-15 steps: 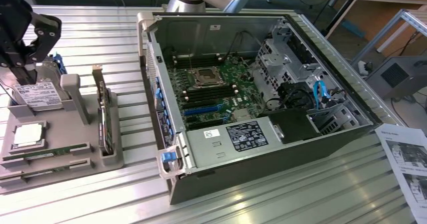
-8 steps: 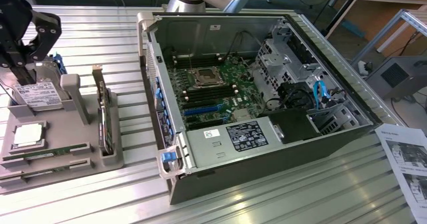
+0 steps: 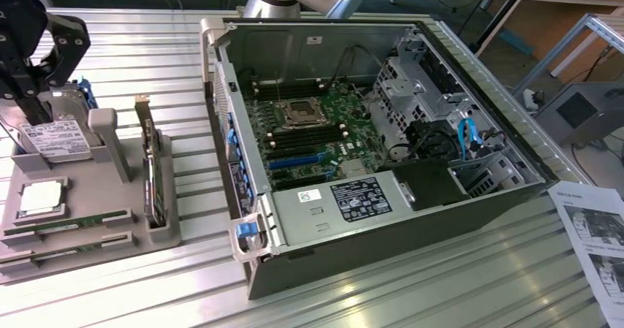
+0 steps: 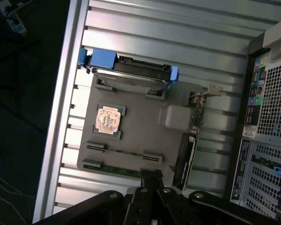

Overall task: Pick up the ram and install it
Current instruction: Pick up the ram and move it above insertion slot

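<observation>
Two ram sticks, thin green boards, stand on edge in the slots of a grey holder tray [image 3: 117,229]; one ram stick [image 3: 69,223] lies just behind the other [image 3: 61,245]. In the wrist view the same sticks [image 4: 124,153] [image 4: 113,169] run across the tray's near side. My black gripper [image 3: 34,115] hangs over the tray's far left, in front of the hard drive, well above the sticks. Its fingertips [image 4: 151,175] are pressed together with nothing between them, and from the wrist they line up with one end of the nearer stick.
The tray also holds a hard drive with blue rails [image 4: 129,70], a square silver processor [image 3: 39,196] and a dark expansion card [image 3: 153,171]. An open computer case [image 3: 381,123] with its motherboard lies to the exterior view's right. A paper sheet [image 3: 595,233] lies at the far right.
</observation>
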`<act>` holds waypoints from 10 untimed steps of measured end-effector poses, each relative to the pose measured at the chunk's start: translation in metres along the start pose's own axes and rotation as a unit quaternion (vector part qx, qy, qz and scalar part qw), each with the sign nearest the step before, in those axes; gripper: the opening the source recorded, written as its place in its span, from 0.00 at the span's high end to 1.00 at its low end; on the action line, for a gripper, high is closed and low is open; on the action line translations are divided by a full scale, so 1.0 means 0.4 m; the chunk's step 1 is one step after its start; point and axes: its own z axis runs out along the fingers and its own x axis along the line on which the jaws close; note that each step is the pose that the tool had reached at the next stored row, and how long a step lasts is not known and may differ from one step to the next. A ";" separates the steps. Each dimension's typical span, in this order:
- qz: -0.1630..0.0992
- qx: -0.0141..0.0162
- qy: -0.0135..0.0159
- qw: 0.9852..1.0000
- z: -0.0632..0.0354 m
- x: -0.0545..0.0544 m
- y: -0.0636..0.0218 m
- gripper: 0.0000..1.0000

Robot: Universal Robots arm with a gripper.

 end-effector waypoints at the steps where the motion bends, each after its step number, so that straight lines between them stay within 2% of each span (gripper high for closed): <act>1: -0.006 0.000 0.000 1.000 0.000 0.000 0.000 0.89; 6: -0.039 -0.001 0.001 0.999 0.000 0.000 0.000 0.89; 10: -0.064 -0.002 0.001 0.998 0.001 0.000 0.000 0.89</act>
